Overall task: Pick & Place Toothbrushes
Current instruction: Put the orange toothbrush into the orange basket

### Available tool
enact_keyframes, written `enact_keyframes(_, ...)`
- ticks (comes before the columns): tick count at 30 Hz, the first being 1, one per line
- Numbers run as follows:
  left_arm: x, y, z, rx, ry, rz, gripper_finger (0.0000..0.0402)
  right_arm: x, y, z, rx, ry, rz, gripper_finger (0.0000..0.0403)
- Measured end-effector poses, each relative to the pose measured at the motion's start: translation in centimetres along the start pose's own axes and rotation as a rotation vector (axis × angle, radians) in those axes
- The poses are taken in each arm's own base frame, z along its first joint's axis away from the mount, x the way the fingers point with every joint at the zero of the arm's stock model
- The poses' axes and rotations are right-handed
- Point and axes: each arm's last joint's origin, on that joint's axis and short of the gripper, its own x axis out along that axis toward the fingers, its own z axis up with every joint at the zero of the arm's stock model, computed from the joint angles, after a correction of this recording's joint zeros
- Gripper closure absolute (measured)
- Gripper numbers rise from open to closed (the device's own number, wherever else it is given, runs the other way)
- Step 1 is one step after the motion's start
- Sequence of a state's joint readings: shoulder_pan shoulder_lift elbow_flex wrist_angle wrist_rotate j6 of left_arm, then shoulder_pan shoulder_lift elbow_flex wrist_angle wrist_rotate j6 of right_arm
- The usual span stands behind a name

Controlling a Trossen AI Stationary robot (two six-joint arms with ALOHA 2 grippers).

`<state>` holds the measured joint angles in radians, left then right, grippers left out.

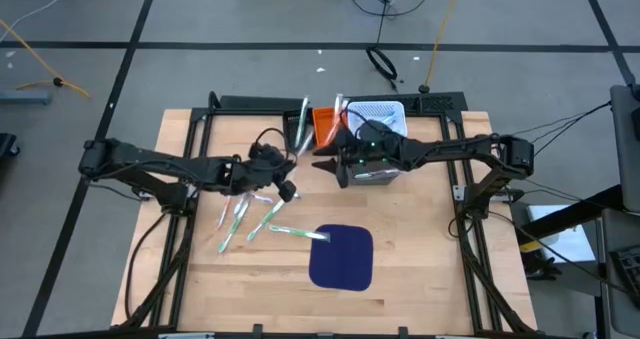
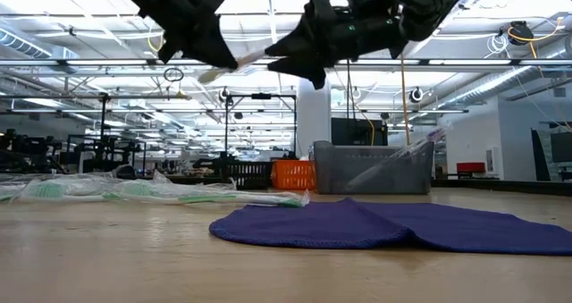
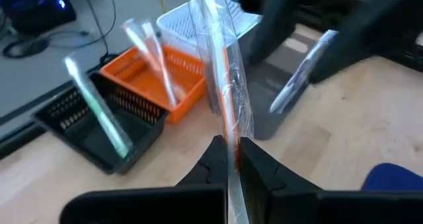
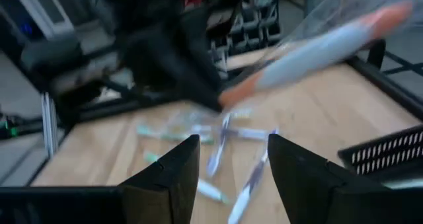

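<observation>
My left gripper (image 1: 290, 167) is raised over the table's middle, shut on a clear-wrapped toothbrush (image 3: 221, 65) with an orange and white handle. The same toothbrush (image 4: 317, 45) crosses the right wrist view. My right gripper (image 1: 326, 166) hangs open just to its right, facing it, fingers (image 4: 231, 178) apart and touching nothing. Several wrapped green and white toothbrushes (image 1: 250, 216) lie flat on the wood below the left gripper. More toothbrushes lean in the black bin (image 3: 99, 112), the orange bin (image 3: 155, 59) and the grey bin (image 3: 297, 78). My left gripper pinches the wrapped toothbrush between its two fingers, on the handle (image 3: 231, 145). The wrapper's clear film shows around the stick at the hold. The toothbrush is lifted clear of the table and reaches on well past the fingertips (image 3: 254, 158) toward the bins.
Black, orange, white and grey bins (image 1: 380, 114) stand in a row at the table's far edge. A dark blue rounded mat (image 1: 341, 256) lies flat toward the near edge. Bare wood shows left and right of the mat. Both arms meet close together above the middle.
</observation>
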<state>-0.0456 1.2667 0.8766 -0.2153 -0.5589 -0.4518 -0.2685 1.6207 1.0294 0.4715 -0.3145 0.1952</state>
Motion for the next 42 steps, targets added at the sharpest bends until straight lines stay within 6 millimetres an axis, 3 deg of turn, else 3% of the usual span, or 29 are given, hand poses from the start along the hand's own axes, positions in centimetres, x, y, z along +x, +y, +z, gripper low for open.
enact_keyframes(13,-0.3,-0.7,0.4,0.039,-0.057,-0.025,0.0396,-0.3,-0.3,1.4,0.033,-0.130,0.013,0.0232)
enact_keyframes(27,0.4,-1.8,0.3,0.068,-0.101,-0.061,0.0396,-0.3,-1.3,1.5,0.064,-0.164,0.000,0.0237)
enact_keyframes(30,0.7,-2.0,0.2,0.065,-0.103,-0.058,0.0392,-0.3,-1.3,1.7,0.054,-0.185,0.005,0.0267)
enact_keyframes(35,1.1,-1.9,0.0,0.069,-0.089,-0.043,0.0375,-0.3,-1.1,1.9,0.012,-0.188,0.028,0.0380)
enact_keyframes(42,1.5,-1.5,0.1,0.090,-0.089,-0.020,0.0373,-0.6,-2.0,1.8,-0.016,-0.170,-0.012,0.0384)
